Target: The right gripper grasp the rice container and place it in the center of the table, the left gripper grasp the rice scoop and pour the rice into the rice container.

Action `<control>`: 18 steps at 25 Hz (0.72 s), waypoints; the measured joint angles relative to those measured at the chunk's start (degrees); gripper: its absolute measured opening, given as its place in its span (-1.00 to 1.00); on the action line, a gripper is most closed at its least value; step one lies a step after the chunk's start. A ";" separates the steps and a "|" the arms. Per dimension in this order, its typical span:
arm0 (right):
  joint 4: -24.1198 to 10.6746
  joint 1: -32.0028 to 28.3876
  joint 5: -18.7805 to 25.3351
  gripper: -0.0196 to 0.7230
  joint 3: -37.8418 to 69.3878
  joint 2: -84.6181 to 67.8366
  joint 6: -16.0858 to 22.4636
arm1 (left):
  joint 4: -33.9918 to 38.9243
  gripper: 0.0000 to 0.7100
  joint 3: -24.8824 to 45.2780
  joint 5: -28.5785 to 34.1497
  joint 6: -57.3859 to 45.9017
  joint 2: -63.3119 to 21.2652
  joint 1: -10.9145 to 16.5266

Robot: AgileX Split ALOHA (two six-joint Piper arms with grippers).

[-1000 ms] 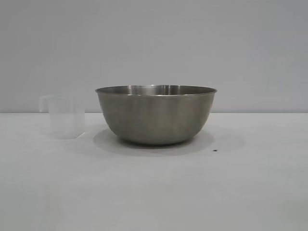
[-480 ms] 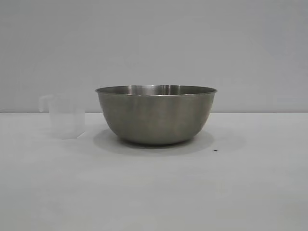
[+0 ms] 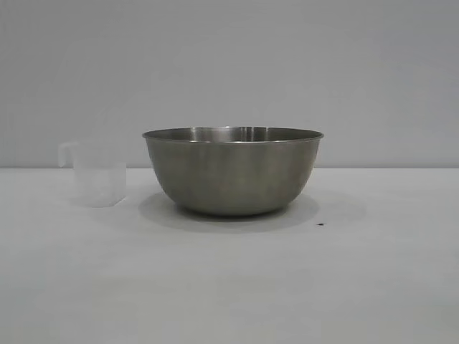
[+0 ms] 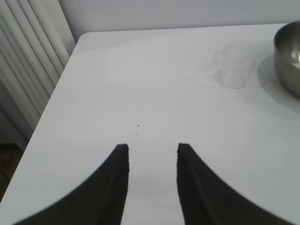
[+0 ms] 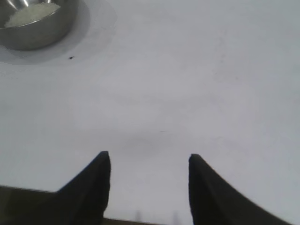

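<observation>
Hovering over the table (image 4: 140, 84), the left gripper (image 4: 151, 150) and right gripper (image 5: 149, 159) gape apart, grasping nothing.

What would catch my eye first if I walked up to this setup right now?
The big steel bowl standing mid-table, with white rice already lying in its bottom. Beside it, on the exterior view's left and apart from it, stands a small clear plastic cup that almost melts into the white table. Both black claws, the left gripper and right gripper, hang open and empty over bare table.
</observation>
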 joint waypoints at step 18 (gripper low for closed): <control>0.00 0.00 0.00 -0.06 0.00 0.00 0.00 | -0.52 -0.31 0.88 5.62 -1.85 0.00 0.00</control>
